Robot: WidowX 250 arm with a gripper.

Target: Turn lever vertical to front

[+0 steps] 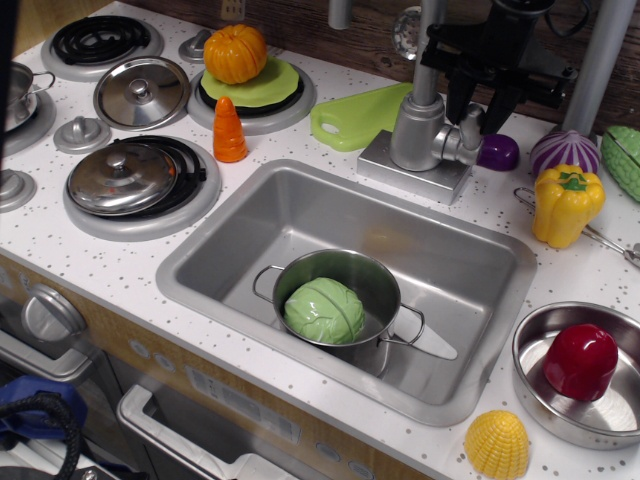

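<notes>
The lever (471, 124) is a short silver-grey paddle on the right side arm of the silver faucet body (417, 132), behind the sink. It is tipped forward, and its rounded top shows between my gripper's fingers. My black gripper (477, 112) has come down from above. Its two fingers are apart, one on each side of the lever's top. I cannot tell whether the fingers touch the lever. The tall faucet pipe (428, 50) rises just left of the gripper, and the round clear knob (407, 30) is behind it.
A purple piece (498, 152), a purple onion (565, 152) and a yellow pepper (566, 203) lie right of the faucet. A green cutting board (355, 118) lies to its left. The sink (300, 200) holds a pot with a green cabbage (324, 309). A bowl with a red pepper (580, 360) is at front right.
</notes>
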